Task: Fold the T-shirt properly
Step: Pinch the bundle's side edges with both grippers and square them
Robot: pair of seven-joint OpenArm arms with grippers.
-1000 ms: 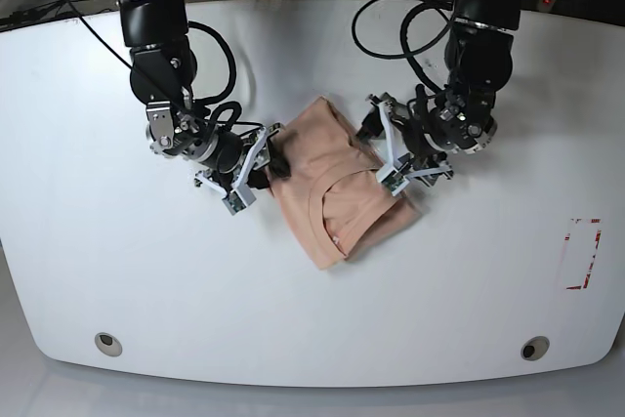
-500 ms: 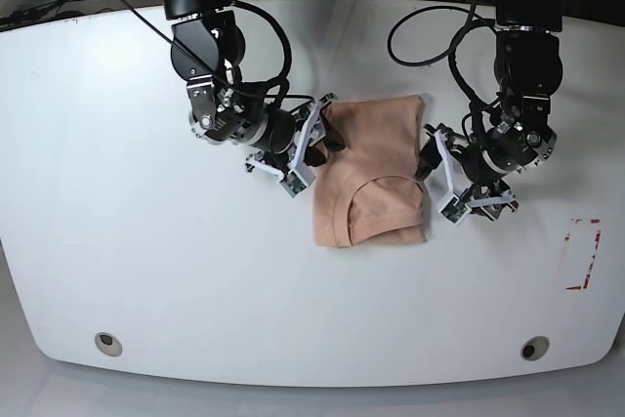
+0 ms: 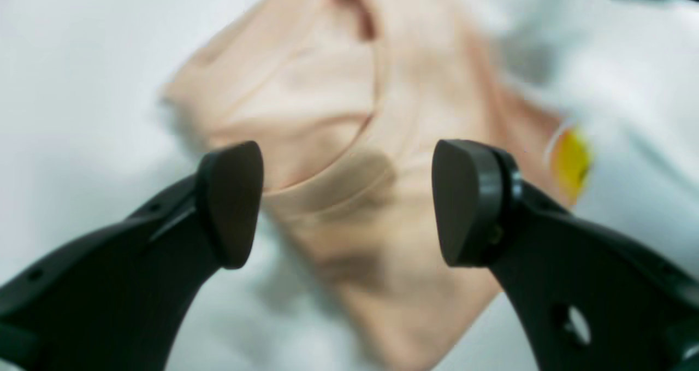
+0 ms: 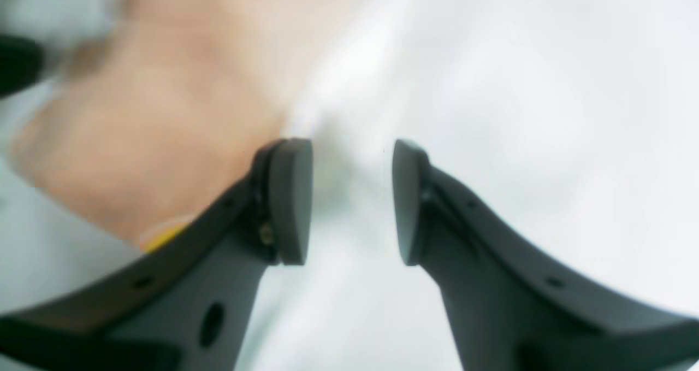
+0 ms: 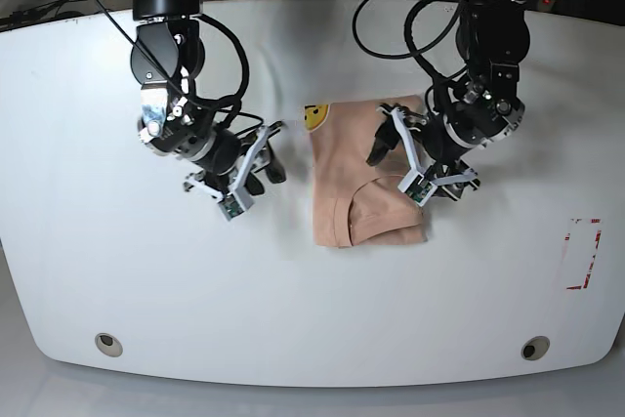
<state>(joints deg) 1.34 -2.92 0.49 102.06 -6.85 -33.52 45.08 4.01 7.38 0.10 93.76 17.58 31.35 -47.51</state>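
Pincer of the right arm (image 5: 256, 171), at the left of the base view, hangs over the bare white surface (image 5: 146, 280) just beside the T-shirt's left edge, its 2 pads parted with nothing between them; the right wrist view confirms the gap and shows only blurred peach cloth off to one side. Centre frame, the T-shirt (image 5: 366, 178) lies folded into a compact, roughly rectangular bundle on the surface, its long axis running from the far edge toward the camera, the curved neckline seam facing the near end and a small yellow mark (image 5: 314, 117) showing at the far left corner. At the right of the base view, the left arm's pincer (image 5: 402, 158) sits over the bundle's right half, and the left wrist view shows its pads (image 3: 232, 201) spread wide above the collar area, gripping nothing. The cloth looks thin, light and limp, so it would likely sag, slide and lose its creases if lifted by 1 point alone; the stacked layers may also peel apart. Judging from these views, the safest hold would be at the 2 corners of an outer edge, pinching all layers together, or at the thicker neckline seam, with both arms moving in step to keep the fold square.
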